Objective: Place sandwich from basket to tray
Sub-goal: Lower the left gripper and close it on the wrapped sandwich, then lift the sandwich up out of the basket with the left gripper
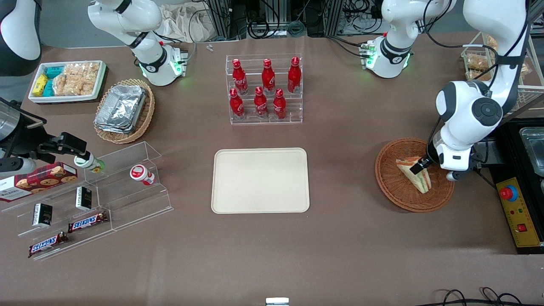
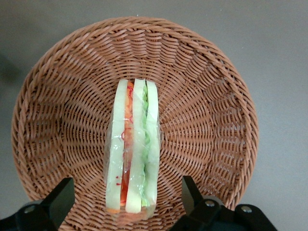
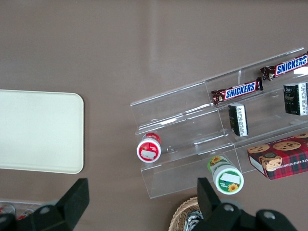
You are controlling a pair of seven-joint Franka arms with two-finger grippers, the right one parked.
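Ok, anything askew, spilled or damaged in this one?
Nothing stands out. The sandwich stands on edge, wrapped and intact, in the wicker basket. The hand is open, its fingers on either side of the sandwich. The tray lies flat and bare.

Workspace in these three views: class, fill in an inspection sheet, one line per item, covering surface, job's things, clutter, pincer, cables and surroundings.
Surface: brown table, flat.
Job's things: sandwich on its edge in the basket; tray bare, toward the table's middle.
Clutter: cola bottles in a clear rack; foil containers in a tan basket; Snickers bars and cookie box on clear shelves; snack tray.
Pincer: left pincer open, fingers either side of the sandwich, not touching.
Cables: bundles along the table's edge farthest from the front camera.
Surroundings: control box with red button.
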